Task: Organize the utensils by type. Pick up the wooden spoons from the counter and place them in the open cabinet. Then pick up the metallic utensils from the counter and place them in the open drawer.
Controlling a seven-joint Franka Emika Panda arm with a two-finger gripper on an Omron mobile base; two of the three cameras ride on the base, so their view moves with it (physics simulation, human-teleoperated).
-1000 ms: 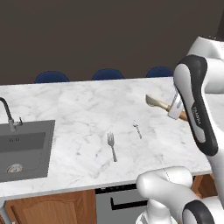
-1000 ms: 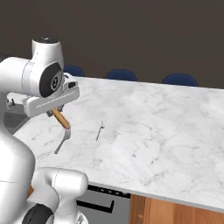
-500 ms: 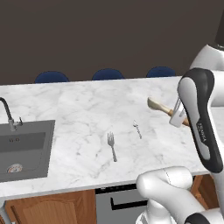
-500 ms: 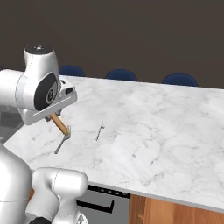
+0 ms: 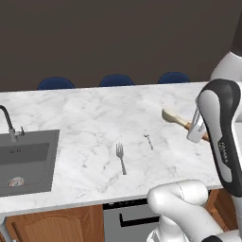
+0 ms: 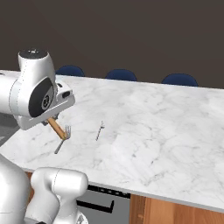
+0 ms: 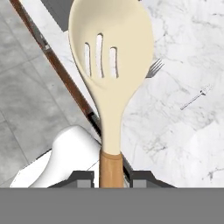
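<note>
- Marble counter (image 5: 94,118) has the fork (image 5: 121,157) and small metal spoon (image 5: 148,140) lying right of the sink (image 5: 26,160).
- Gripper (image 7: 112,177) is clamped on the wooden spoon (image 7: 111,65) by its handle, held above the counter, right of the sink.
- Looks light and stiff; handle's the spot to grab.

We see a dark brown-grey back wall (image 5: 118,38), three dark blue rounded chair backs (image 5: 116,80) beyond the white marble tabletop (image 5: 94,118), a sunken grey steel sink (image 5: 26,160), and pale grey tiled floor (image 7: 22,87)
</note>
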